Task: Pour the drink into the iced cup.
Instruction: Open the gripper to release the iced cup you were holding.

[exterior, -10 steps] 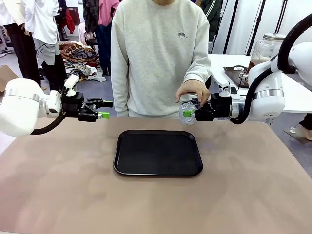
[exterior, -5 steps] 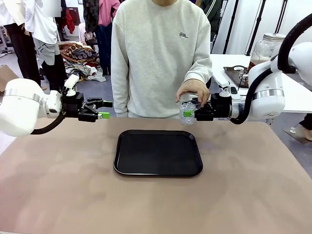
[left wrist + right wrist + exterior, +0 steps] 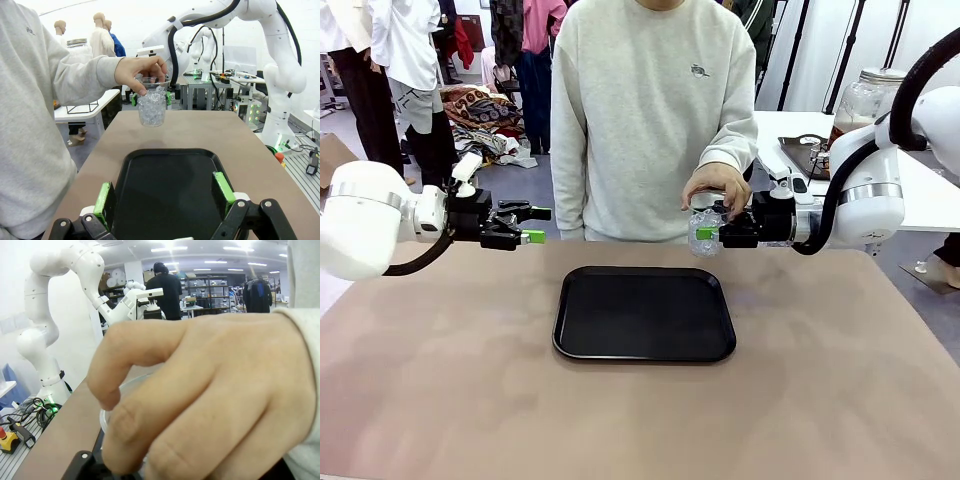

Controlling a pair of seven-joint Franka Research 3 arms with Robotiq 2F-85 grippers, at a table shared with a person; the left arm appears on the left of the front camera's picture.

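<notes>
Front view: the person's hand (image 3: 717, 187) grips the iced cup (image 3: 703, 232) by its rim at the tray's (image 3: 644, 313) two o'clock, where the right gripper (image 3: 709, 234) clamps it. Handover step, I judge; next, the hand should release. Left gripper (image 3: 534, 224) gapes empty at ten o'clock.

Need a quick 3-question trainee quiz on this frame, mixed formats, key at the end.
1. True or false: the iced cup stands on the black tray.
2. What grips the cup from above? A) left gripper B) the person's hand C) nothing
3. Fill in: the right gripper is shut on the ____.

Key: 1 false, it is held above the table beyond the tray. 2 B. 3 cup.
</notes>
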